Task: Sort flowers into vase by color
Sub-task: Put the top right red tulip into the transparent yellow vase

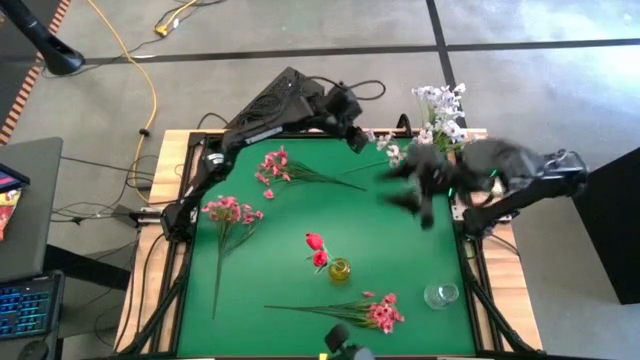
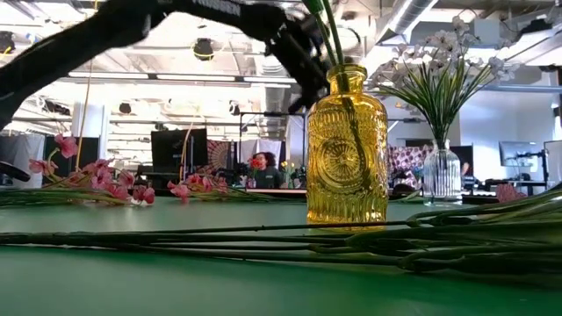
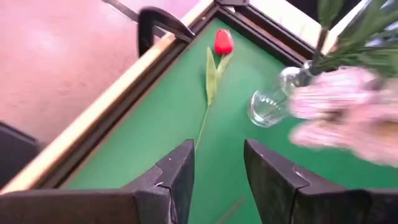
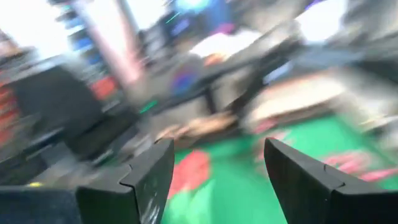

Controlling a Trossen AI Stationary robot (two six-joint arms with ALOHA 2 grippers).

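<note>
A yellow glass vase (image 1: 340,270) (image 2: 347,149) stands mid-table with two red flowers (image 1: 317,250) in it by their stems. At the far right corner, white flowers (image 1: 440,108) (image 2: 443,53) stand in a clear vase (image 3: 270,102) (image 2: 442,174). One red flower (image 3: 222,42) lies flat on the mat by that corner. Three pink sprays (image 1: 275,165) (image 1: 230,210) (image 1: 380,315) lie on the mat. My left gripper (image 1: 355,135) (image 3: 217,171) hangs open above the far edge, with nothing between its fingers. My right gripper (image 1: 415,195) (image 4: 217,177) is open in the air, right of centre.
An empty clear vase (image 1: 440,295) stands near the front right corner. The green mat (image 1: 290,240) has a raised dark frame, with a black clamp (image 3: 155,25) on the far edge. Long stems (image 2: 351,241) lie across the front of the table.
</note>
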